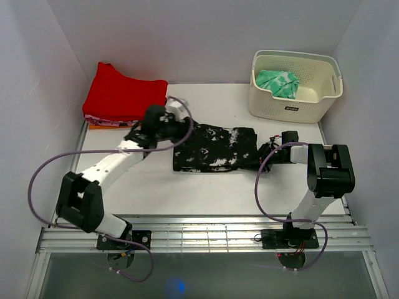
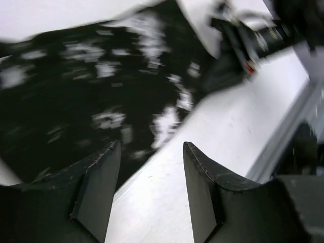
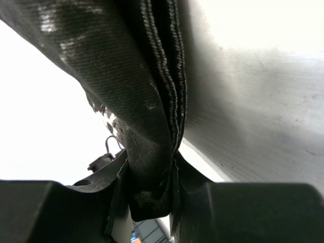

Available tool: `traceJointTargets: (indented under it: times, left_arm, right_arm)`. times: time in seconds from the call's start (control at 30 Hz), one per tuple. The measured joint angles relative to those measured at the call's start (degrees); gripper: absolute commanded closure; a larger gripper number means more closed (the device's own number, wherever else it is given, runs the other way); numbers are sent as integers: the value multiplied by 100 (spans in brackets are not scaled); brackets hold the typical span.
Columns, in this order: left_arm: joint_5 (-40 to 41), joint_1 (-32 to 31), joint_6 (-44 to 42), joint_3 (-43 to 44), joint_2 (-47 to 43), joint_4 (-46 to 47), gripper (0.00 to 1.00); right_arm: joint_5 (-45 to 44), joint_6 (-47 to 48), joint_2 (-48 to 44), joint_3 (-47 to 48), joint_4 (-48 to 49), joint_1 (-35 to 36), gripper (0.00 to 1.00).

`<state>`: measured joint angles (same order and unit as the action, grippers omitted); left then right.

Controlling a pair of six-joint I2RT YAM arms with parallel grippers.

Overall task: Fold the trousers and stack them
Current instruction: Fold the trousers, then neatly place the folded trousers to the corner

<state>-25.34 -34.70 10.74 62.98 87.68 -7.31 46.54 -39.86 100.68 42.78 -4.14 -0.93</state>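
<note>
The trousers (image 1: 215, 149), black with white splatter marks, lie folded into a rectangle in the middle of the table. My left gripper (image 1: 184, 129) is at their left end. In the left wrist view it (image 2: 152, 152) is open, with only bare table between its fingers (image 2: 98, 172) and the trousers (image 2: 101, 86) just beyond the tips. My right gripper (image 1: 262, 152) is at the trousers' right end. The right wrist view shows it (image 3: 149, 167) shut on a layered edge of the trousers (image 3: 136, 76).
A red folded garment (image 1: 121, 93) lies at the back left, on top of other cloth. A cream basket (image 1: 299, 106) at the back right holds a green patterned cloth (image 1: 277, 82). White walls close in both sides. The metal rail (image 1: 199, 233) runs along the near edge.
</note>
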Motion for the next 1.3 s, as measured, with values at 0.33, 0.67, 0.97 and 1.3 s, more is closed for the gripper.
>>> traceJointTargets:
  times: [0.33,0.67,0.97,1.3]
  left_arm:
    - [-85,2179,1196,-1191,-50,-1344,31]
    - [-225,2186,2006,-1937,179,-1078,31]
    - [-214,2260,2647,-2225,214,-39,29]
    - [-404,2256,2929,-1969,879,732,52]
  right_arm:
    - [-501,369,-382,-20,-68,361,92]
    - [-935,514,-776,-188,-72,610,92]
    - [-979,514,-769,-212,-44,621,92]
    - [-975,535,-708,-184,-44,634,92]
